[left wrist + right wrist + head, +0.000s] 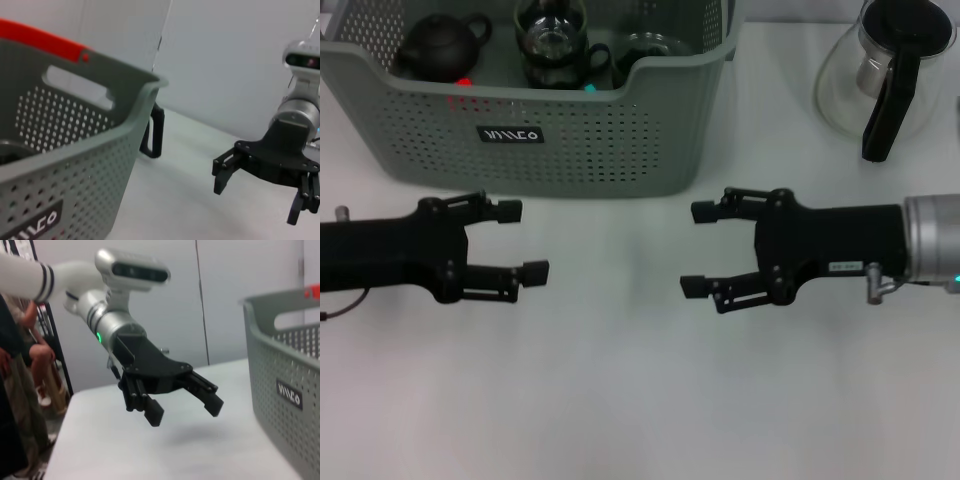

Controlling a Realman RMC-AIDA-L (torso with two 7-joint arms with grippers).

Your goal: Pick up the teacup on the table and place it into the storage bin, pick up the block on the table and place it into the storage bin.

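The grey-green storage bin (pixel 620 140) stands at the back of the white table. Inside it are a dark teapot (pixel 440 45), a glass teacup with a black handle (pixel 552 45) and a second glass cup (pixel 650 48). A small red piece (pixel 463 82) and a teal piece (pixel 590 88) peek over the front wall; I cannot tell whether either is the block. No teacup or block lies on the table in view. My left gripper (pixel 523 240) and right gripper (pixel 698 248) hover open and empty in front of the bin, facing each other.
A glass carafe with a black handle (pixel 890 75) stands at the back right. The left wrist view shows the bin wall (pixel 75 150) and the right gripper (pixel 257 200). The right wrist view shows the left gripper (pixel 185 410), the bin (pixel 285 390) and people beyond the table's left edge.
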